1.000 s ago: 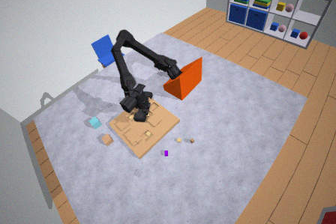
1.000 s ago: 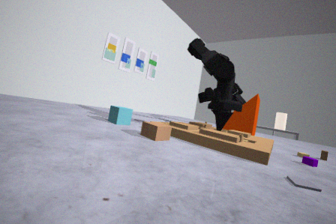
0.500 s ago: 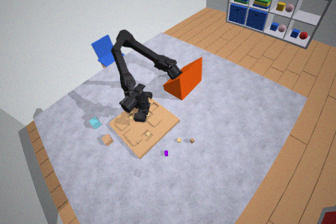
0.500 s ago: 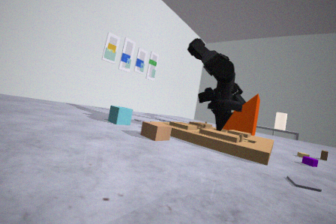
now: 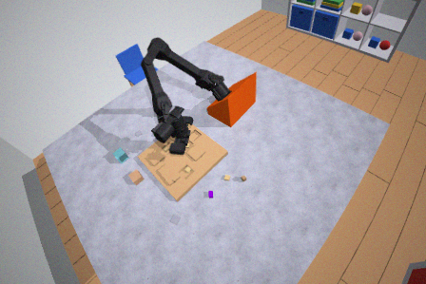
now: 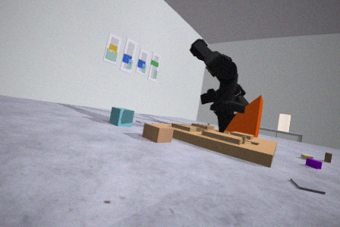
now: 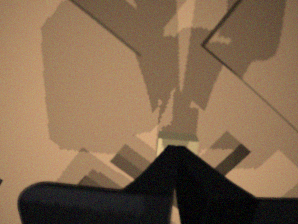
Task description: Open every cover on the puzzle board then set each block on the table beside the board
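Note:
The tan wooden puzzle board (image 5: 215,157) (image 6: 247,152) (image 7: 24,100) lies flat on the grey mat. My gripper (image 5: 179,147) (image 7: 175,153) is shut with nothing between the fingers, its tips pressed down low over the back part of the board. In the wrist view a small pale block (image 7: 164,145) shows just at the fingertips, mostly hidden by them. A flat cover (image 7: 250,35) lies at an angle at the upper right of that view. Another pale block (image 5: 188,169) sits in a well near the board's front. In the exterior view the arm hides the fingertips.
A tan block (image 5: 227,178) (image 6: 306,156), a brown block (image 5: 243,179) (image 6: 328,157) and a purple block (image 5: 210,194) (image 6: 313,163) lie on the mat right of the board. A teal cube (image 5: 121,156) (image 6: 121,116) and a tan cube (image 5: 136,177) (image 6: 158,132) lie left. An orange wedge (image 5: 235,100) (image 6: 248,118) stands behind.

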Controlling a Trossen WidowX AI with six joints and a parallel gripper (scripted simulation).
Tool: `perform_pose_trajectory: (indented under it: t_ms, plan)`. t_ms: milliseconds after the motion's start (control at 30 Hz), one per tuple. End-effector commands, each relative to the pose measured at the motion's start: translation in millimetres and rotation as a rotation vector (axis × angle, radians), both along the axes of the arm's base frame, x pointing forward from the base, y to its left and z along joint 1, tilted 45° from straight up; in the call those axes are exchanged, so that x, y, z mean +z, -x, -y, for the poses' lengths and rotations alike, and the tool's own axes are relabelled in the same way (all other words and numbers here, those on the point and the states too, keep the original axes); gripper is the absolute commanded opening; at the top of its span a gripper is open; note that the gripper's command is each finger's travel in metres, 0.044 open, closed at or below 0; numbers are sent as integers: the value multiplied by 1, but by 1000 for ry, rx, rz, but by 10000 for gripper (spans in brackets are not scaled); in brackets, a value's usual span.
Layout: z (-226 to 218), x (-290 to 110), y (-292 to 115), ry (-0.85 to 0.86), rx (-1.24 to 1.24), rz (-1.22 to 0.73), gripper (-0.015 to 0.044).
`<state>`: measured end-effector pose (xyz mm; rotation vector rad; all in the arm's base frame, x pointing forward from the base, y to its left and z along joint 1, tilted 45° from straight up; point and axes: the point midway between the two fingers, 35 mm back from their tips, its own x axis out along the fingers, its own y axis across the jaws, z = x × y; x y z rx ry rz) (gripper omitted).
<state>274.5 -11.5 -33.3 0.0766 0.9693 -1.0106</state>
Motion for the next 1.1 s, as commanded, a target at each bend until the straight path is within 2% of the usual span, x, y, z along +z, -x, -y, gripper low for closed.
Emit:
perform_pose_trajectory:
  t_ms: [0,1067]
  plan:
    - [3,0,-1,5,-5,3,0]
    - [-10,8,5,4,-5,3,0]
